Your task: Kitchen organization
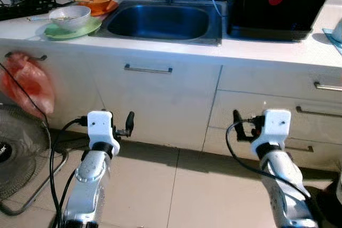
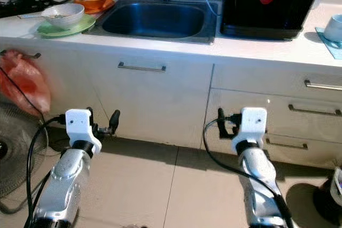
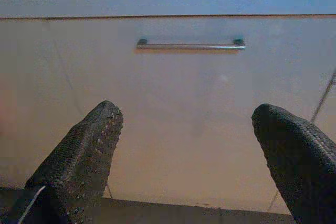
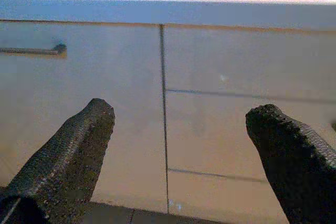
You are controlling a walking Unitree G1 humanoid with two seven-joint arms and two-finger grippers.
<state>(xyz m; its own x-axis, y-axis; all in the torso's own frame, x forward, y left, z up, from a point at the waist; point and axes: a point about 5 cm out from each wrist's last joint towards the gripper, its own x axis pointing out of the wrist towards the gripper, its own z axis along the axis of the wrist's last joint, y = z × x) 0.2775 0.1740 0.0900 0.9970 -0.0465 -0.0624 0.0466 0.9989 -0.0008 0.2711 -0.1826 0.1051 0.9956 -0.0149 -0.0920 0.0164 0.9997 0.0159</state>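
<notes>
Even, soft indoor light falls from above on the white kitchen countertop (image 1: 160, 46), leaving the stainless steel sink basin (image 1: 160, 22) dark blue with a faint sheen on its rim. The white cabinet fronts (image 1: 160, 105) are evenly lit, and a band of shadow lies along the beige tiled floor (image 1: 160, 185) at their base. A small glint marks a drawer face at right. Head views are fairly sharp, with slight bowing at the edges. Wrist views are warmer and softer, their black textured fingertips (image 3: 84, 156) fairly sharp in the foreground.
</notes>
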